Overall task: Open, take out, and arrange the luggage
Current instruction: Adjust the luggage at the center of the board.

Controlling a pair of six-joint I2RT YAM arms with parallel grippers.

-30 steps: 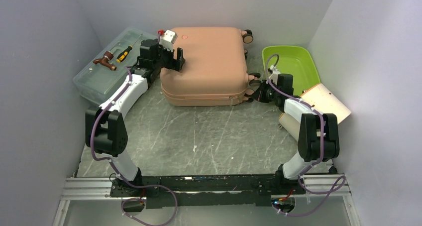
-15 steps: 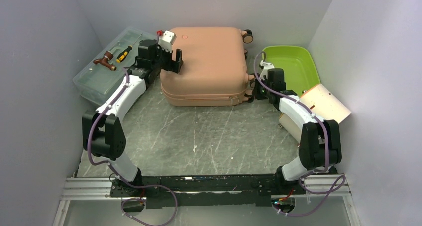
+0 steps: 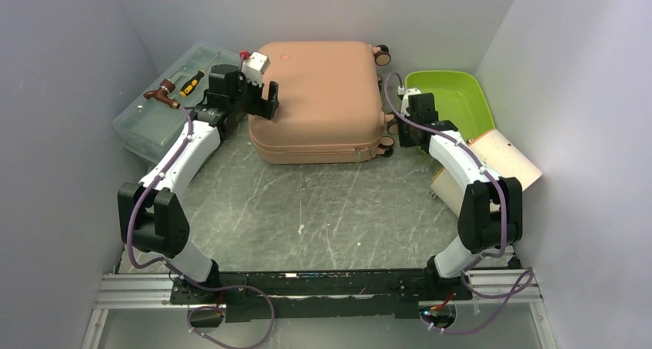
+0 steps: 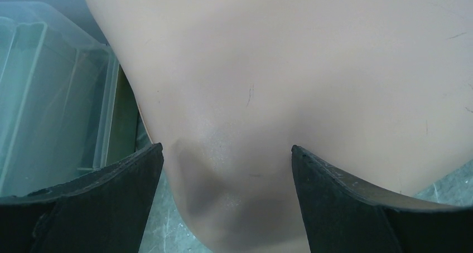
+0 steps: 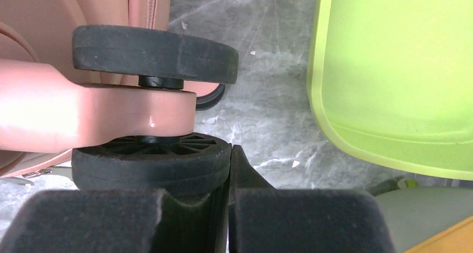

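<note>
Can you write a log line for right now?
left hand: open at suitcase corner | right hand: shut by wheel | suitcase: closed, flat

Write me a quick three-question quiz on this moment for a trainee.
1. True or false: the luggage lies open on the table.
2. The left gripper is: A) open over a corner of the luggage; B) shut on the handle; C) out of view.
3. Which part of the luggage sits right beside the right gripper?

Key: 1 false, it is closed. 2 A. 3 a wheel.
</note>
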